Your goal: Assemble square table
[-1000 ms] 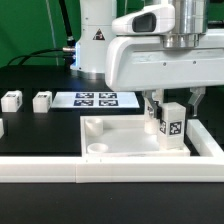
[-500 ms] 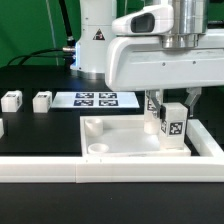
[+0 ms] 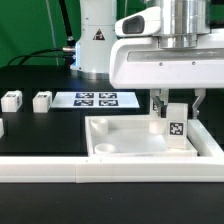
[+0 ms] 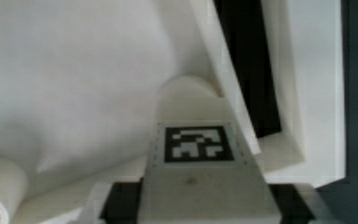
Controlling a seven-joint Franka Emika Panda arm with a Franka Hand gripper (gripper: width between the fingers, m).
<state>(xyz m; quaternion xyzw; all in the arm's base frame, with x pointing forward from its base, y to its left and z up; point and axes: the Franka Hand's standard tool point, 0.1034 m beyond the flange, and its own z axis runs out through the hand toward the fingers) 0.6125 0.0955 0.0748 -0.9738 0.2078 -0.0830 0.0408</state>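
White plastic leg [image 3: 176, 128] is found pinched by the gripper [image 3: 176, 108]. It is held upright at the square table [image 3: 120, 152] slab's corner, toward three o'clock in the exterior view. Seating in the socket cannot be confirmed, as it is hidden. If the leg is misaligned, jamming or tipping upon release is judged possible.

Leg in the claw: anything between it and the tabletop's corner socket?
Nothing visible. The leg is in the claw, right at the tabletop's near corner on the exterior view's right. The socket itself is hidden behind the leg.
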